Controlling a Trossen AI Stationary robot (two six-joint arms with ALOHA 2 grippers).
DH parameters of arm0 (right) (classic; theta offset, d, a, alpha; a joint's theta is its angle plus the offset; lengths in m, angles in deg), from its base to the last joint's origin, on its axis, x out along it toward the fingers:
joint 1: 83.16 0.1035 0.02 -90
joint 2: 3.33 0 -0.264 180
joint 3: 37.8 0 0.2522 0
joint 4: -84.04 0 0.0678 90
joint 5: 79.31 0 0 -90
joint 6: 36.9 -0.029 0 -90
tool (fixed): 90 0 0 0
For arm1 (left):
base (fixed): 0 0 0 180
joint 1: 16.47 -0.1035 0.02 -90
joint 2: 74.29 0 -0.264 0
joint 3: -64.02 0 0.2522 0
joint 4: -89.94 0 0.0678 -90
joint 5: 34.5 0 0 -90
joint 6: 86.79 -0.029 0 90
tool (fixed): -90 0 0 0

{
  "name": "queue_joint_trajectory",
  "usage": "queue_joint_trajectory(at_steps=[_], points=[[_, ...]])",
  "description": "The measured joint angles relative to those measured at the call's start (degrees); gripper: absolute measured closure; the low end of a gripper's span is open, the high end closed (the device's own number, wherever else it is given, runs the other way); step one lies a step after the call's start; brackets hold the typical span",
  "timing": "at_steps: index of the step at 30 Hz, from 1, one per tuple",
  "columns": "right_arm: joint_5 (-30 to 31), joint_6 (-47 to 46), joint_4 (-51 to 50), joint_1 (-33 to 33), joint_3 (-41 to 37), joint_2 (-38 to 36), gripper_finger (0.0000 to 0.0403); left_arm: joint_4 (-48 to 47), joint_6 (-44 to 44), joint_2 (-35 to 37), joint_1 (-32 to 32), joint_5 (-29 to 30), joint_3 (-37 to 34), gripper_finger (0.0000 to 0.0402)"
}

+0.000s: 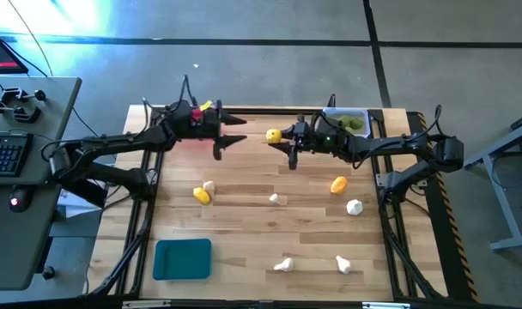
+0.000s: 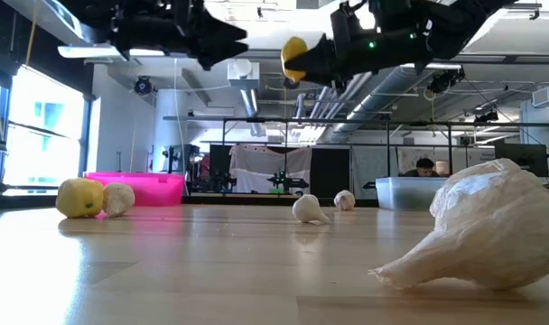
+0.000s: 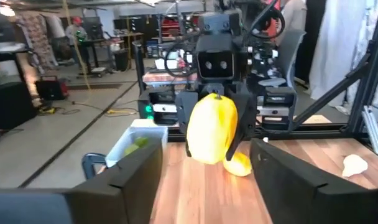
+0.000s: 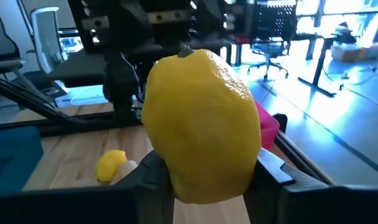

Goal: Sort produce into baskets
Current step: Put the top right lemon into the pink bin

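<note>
My right gripper [image 1: 280,137] is shut on a yellow lemon [image 4: 201,124], high above the table's far middle; it also shows in the low view [image 2: 294,59]. My left gripper [image 1: 235,130] is open and empty, facing it from the left, above the pink basket [image 2: 134,187]. The clear basket [image 1: 347,120] at the far right holds green limes. The teal basket [image 1: 182,259] stands at the near left. Loose lemons [image 1: 201,196] [image 1: 338,184] and several garlic bulbs [image 1: 354,206] lie on the table. My right gripper pinches the lemon's two long sides [image 3: 195,134] between its two fingers [image 4: 153,180]. The fingers lie level, coming from the table's right. The lemon stands upright, stem end up, lifted well clear of the table.
A garlic bulb [image 1: 209,185] lies against the left lemon. Others lie at the middle [image 1: 276,199] and near the front edge [image 1: 283,264] [image 1: 342,264]; one fills the low view's right [image 2: 473,226]. A desk with a keyboard [image 1: 8,150] stands left of the table.
</note>
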Motion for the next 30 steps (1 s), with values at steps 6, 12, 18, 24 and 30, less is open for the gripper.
queue_joint_trajectory(at_steps=[6,12,18,24,30], points=[[-0.02,0.26,-0.57,0.47,0.79,0.02,0.0286,-0.08,0.0,-5.79,2.72,1.29,4.34,0.0137],[-0.04,0.08,-0.53,0.47,0.81,0.02,0.0286,-0.13,-1.05,-11.08,4.93,1.85,8.58,0.0131],[-0.37,0.06,-0.6,0.51,0.81,0.02,0.0286,-0.3,-1.46,-15.49,5.43,2.61,12.37,0.013],[-0.46,0.06,-0.98,0.53,0.81,0.02,0.0286,-0.7,-3.65,-17.38,5.86,0.32,14.19,0.013],[-1.01,0.11,-1.03,0.62,0.81,0.02,0.0286,-0.48,-8.71,-17.38,8.13,0.03,14.44,0.0155]])
